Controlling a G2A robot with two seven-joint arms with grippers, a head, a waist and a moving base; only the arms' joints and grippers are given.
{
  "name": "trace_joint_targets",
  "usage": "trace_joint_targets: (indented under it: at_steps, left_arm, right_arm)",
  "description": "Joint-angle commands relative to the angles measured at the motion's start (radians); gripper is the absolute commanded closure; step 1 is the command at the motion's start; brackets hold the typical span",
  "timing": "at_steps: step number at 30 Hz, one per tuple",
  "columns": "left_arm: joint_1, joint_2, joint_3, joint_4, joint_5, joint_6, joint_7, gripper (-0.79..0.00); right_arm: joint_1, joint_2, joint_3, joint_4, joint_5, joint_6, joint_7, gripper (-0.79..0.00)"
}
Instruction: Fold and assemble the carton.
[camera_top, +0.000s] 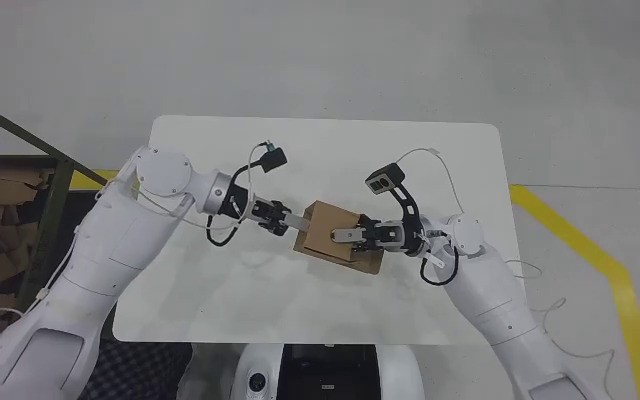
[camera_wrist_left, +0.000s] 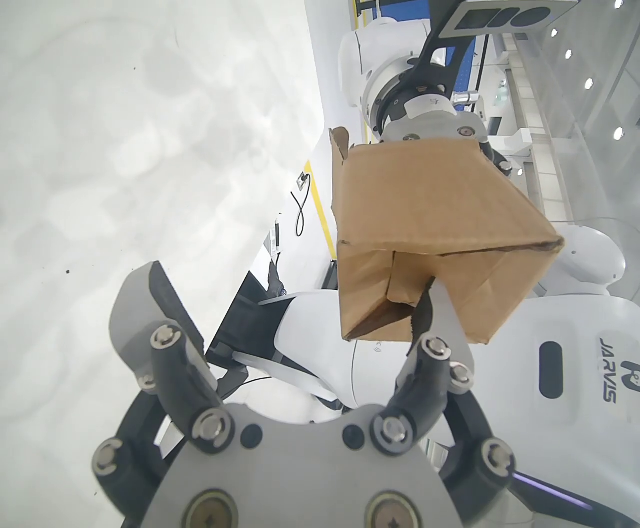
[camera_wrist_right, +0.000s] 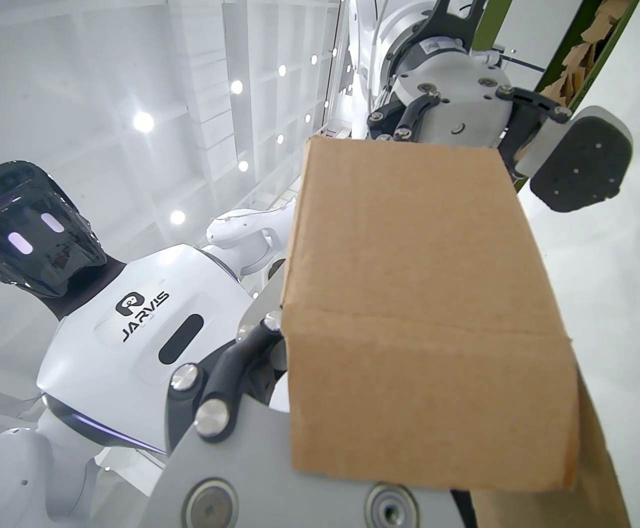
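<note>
Holding the brown carton (camera_top: 318, 225) over the middle of the white desk (camera_top: 400, 150), the right gripper (camera_top: 350, 236) has one finger lying along the carton's upper face in the top view. In the right wrist view the same finger lies against that face, and the cardboard hides the rest. The carton is folded into a box shape and sits between the two grippers. The left gripper (camera_wrist_left: 295, 285) meets its opposite end with fingers spread wide. One finger (camera_wrist_left: 442, 312) has its tip tucked into the folded end flaps, and the other (camera_wrist_left: 165, 295) stands well apart from the cardboard. The carton does not touch the desk.
</note>
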Motion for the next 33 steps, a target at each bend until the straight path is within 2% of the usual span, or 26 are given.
trace_joint_targets:
  at_steps: [1, 18, 25, 33]
  left_arm:
    - [-0.004, -0.001, 0.005, -0.001, 0.0, -0.001, 0.0, -0.785]
    - [-0.033, -0.013, 0.04, 0.022, -0.016, -0.014, -0.006, -0.785]
    - [-0.015, 0.0, -0.012, 0.04, -0.012, -0.012, 0.01, -0.785]
    - [0.026, 0.017, -0.064, 0.002, -0.009, -0.008, 0.011, -0.785]
  right_arm:
    - [0.0, 0.0, 0.0, 0.0, 0.0, 0.0, 0.0, 0.0]
    - [0.002, -0.003, 0.0, 0.006, 0.002, -0.002, 0.001, 0.0]
    - [0.0, -0.003, 0.006, 0.007, 0.004, -0.002, 0.003, 0.0]
    - [0.001, -0.003, 0.002, 0.006, 0.004, 0.007, 0.022, 0.0]
